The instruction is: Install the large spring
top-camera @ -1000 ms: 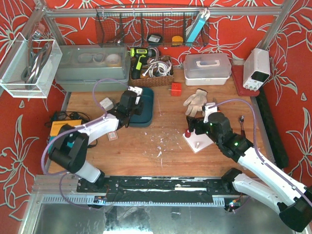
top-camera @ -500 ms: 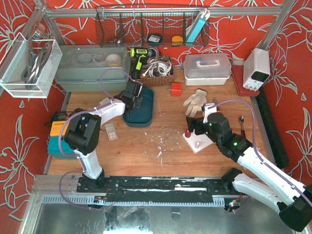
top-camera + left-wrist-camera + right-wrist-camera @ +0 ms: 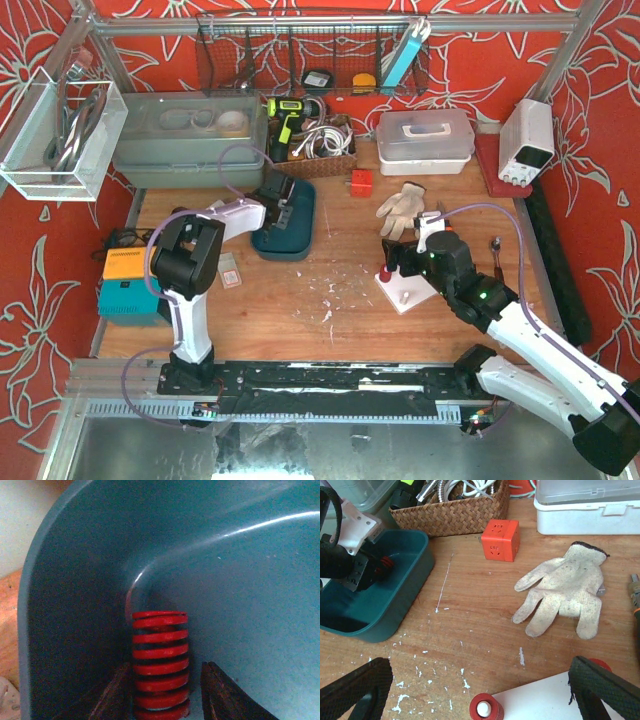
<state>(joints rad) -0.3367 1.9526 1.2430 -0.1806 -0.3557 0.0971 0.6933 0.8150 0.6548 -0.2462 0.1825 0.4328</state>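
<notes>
Within the teal bin [image 3: 405, 585], the large spring [image 3: 160, 662] sits between the fingers of the left gripper [image 3: 165, 685], close to a corner wall. The right gripper [image 3: 480, 687] is held wide apart over the white plate [image 3: 540, 700].

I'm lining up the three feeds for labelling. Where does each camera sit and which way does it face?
Top external: fixed above and behind the bases, looking down on the table; both arms show.
Left wrist: on the left gripper, peering into the teal bin at the red spring; its fingers flank it.
Right wrist: on the open right gripper, facing the glove and orange cube; fingers in both bottom corners.
Shared: both wrist views show bin and spring.
</notes>
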